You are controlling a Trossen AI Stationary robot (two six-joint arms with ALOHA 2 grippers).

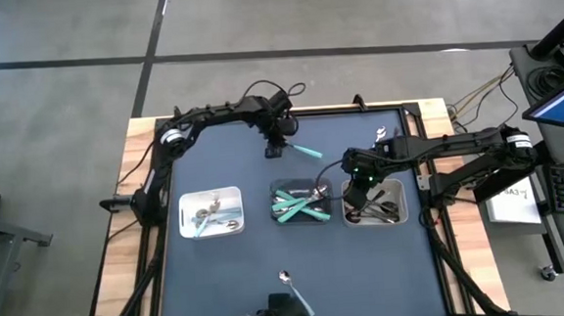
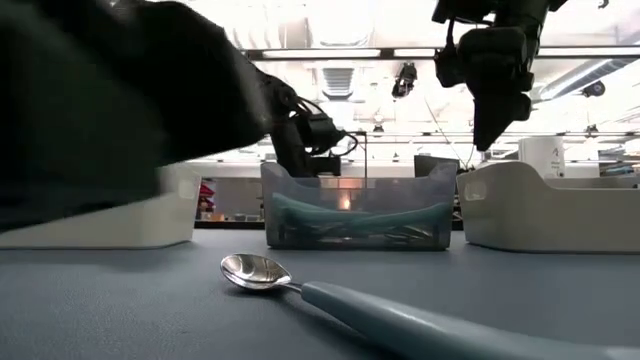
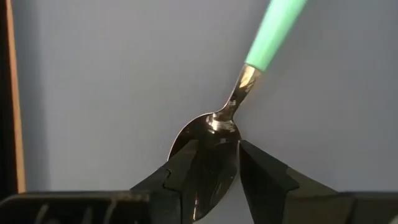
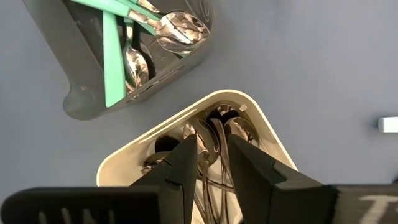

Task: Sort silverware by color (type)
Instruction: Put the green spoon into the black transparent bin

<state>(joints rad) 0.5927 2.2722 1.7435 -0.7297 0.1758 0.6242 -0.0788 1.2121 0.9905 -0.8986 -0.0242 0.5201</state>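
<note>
Going left to right across the table: the white tray (image 1: 213, 211) on the left has a few shiny silver pieces in it, so that pile looks started.

Behind it, toward the far edge of the mat, the left claw (image 1: 274, 147) is part open over the bowl of a teal-handled spoon (image 1: 306, 152). The wrist camera shows both fingers apart at the bowl with the teal handle sticking out away from the arm. My guess is it heads for the middle bin.

That middle grey bin (image 1: 300, 203) is already stacked with teal-handled pieces, so teal is mostly done.

On the right, the right claw (image 1: 364, 184) hangs over the other white tray (image 1: 375, 208), which holds the dark pieces. Its fingers are a narrow gap apart, and I can't make out anything between them.

What's left, as far as I can see: another teal-handled spoon (image 1: 292, 287) lying alone near the front edge, and something small and shiny (image 1: 380, 132) up by the far right corner. So I'd call it nearly finished, just a few stragglers.
</note>
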